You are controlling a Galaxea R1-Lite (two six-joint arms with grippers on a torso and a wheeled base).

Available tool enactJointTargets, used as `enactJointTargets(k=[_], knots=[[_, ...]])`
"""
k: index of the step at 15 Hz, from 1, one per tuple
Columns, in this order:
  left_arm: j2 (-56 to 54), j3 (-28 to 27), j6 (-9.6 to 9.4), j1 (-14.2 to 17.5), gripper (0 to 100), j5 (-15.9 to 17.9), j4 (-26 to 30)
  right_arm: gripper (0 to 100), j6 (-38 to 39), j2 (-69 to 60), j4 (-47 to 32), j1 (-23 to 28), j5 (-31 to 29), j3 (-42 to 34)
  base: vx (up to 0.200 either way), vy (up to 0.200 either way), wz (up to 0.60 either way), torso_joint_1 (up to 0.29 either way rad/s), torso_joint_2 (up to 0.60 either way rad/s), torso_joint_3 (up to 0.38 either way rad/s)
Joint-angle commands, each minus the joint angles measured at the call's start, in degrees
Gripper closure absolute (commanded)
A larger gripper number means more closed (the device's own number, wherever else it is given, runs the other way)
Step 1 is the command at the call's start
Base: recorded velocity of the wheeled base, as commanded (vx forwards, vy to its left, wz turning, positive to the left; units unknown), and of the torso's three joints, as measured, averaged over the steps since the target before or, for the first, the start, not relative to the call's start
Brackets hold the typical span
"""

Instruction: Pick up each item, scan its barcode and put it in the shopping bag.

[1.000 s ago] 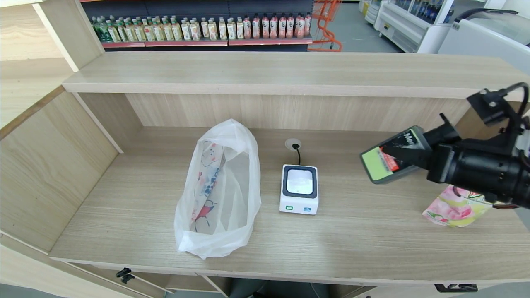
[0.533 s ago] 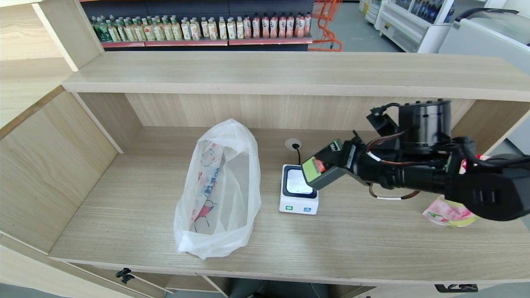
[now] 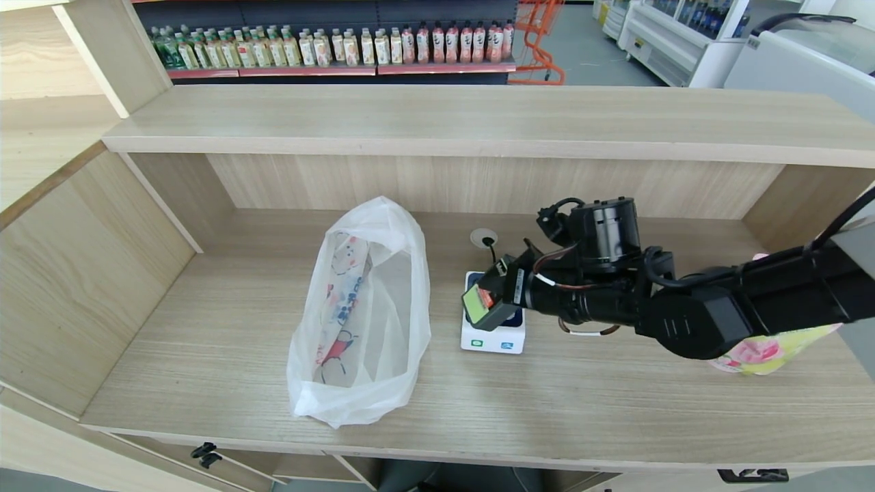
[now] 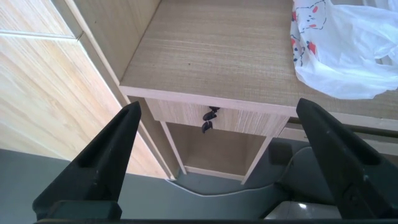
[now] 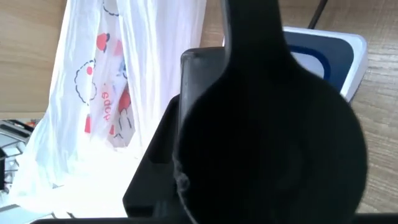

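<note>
- Box [image 3: 478, 305] clamped in right end effector [image 3: 504, 290], held just above scanner [image 3: 492, 339] on worktop [image 3: 581, 396].
- Left end effector [image 4: 217, 155] near worktop front edge, jaws spread apart, empty.
- Shopping bag [image 3: 362, 307] lies beside scanner.

Right arm [image 3: 697, 311]: stretches in from the robot's right side, forearm close to level, reaching toward the centre of the head view.
Right wrist [image 3: 581, 301]: in line with the forearm, with a round black housing above it and loose cables looped around the joint.
Right gripper [image 3: 502, 295]: pointed to the robot's left and slightly down, clamped on a small dark box [image 3: 476, 304] whose green end face leads.
Left gripper [image 4: 219, 106]: aimed mostly forward, its two dark fingers [image 4: 106, 162] spread wide apart.
</note>
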State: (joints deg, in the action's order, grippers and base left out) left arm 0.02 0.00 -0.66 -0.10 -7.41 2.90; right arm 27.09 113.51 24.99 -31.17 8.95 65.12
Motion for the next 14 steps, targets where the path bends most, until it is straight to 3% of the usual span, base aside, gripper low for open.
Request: enactJointTargets(k=[1, 6, 8, 10, 14], knots=[[-0.02, 0.0, -0.04, 0.01, 0, -0.06, 0.0, 100, -0.54, 2.77, -0.12, -0.38, -1.39, 1.67, 0.0, 0.0, 0.0, 0.0, 0.0, 0.0], [-0.02, 0.0, -0.04, 0.01, 0, 0.03, 0.0, 100, 0.16, 0.84, -0.03, -0.38, -1.21, 2.38, 0.0, 0.0, 0.0, 0.0, 0.0, 0.0], [-0.02, 0.0, 0.04, 0.01, 0, -0.06, 0.0, 100, 3.06, -6.28, -0.21, -0.29, -1.13, 1.59, 0.0, 0.0, 0.0, 0.0, 0.0, 0.0], [-0.02, 0.0, 0.04, 0.01, 0, 0.03, 0.0, 100, -0.19, -12.61, -0.21, -0.03, -1.21, -0.52, 0.0, 0.0, 0.0, 0.0, 0.0, 0.0], [-0.02, 0.0, 0.04, 0.01, 0, -0.06, 0.0, 100, -14.96, -27.81, 0.23, 0.85, -1.48, -18.36, 0.0, 0.0, 0.0, 0.0, 0.0, 0.0]])
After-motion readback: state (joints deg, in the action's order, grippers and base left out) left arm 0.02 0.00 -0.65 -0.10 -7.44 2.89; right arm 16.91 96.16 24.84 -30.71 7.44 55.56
